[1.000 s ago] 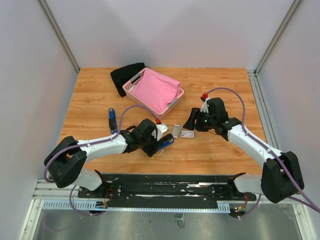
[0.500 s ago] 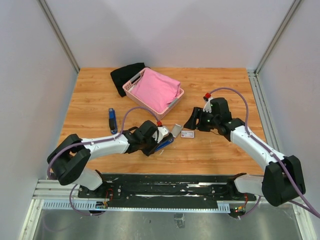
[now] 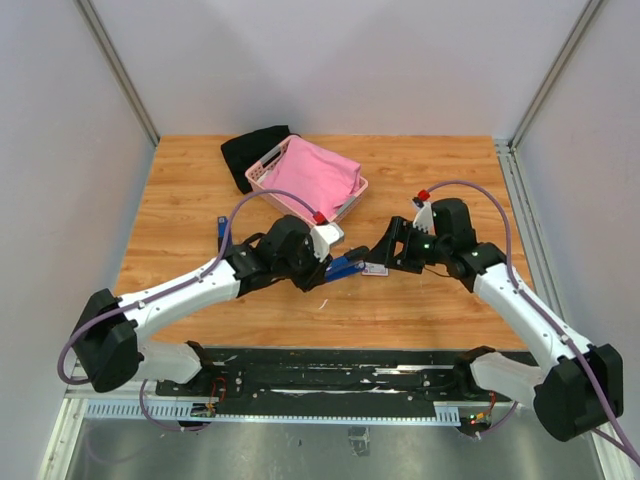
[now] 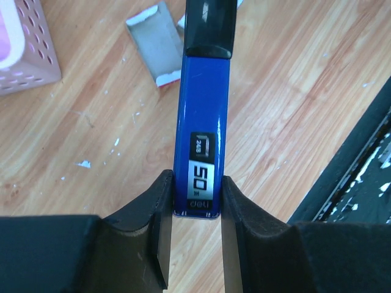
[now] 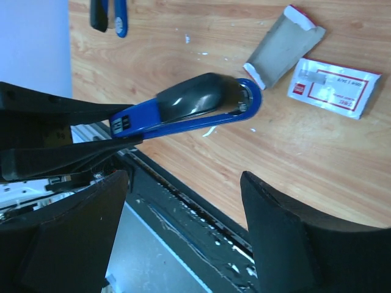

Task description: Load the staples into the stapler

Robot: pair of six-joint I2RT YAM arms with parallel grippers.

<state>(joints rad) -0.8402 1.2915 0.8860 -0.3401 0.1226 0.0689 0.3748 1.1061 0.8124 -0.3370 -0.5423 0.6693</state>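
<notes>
Wooden table with pale walls all round. At the back, a pink basket and a black cloth. Off to the left, a second stapler, lying flat.

Pinched in the left gripper: the blue stapler, held by its back end with one finger on each side. Lifted over the wood, front tip towards the right arm, top part shut down. On the other side, the right gripper, spread wide, nothing in it, hanging near the stapler's front tip.

On the table, a small open staple carton, grey inside, just past the stapler's tip and just beside the white carton with red print. Not touched by either gripper.

Probably time to open the stapler next, so not far along yet.

Plenty to go wrong from here:
- Only a small pinch at the very back, so a risk of twisting the stapler or popping it out with a push on the front.
- Danger of bumping the open carton or shoving the white one away with those wide fingers.
- Danger of snapping the staples into bits with too hard a squeeze.
- Both arms close together, so easy to knock one into the other.
</notes>
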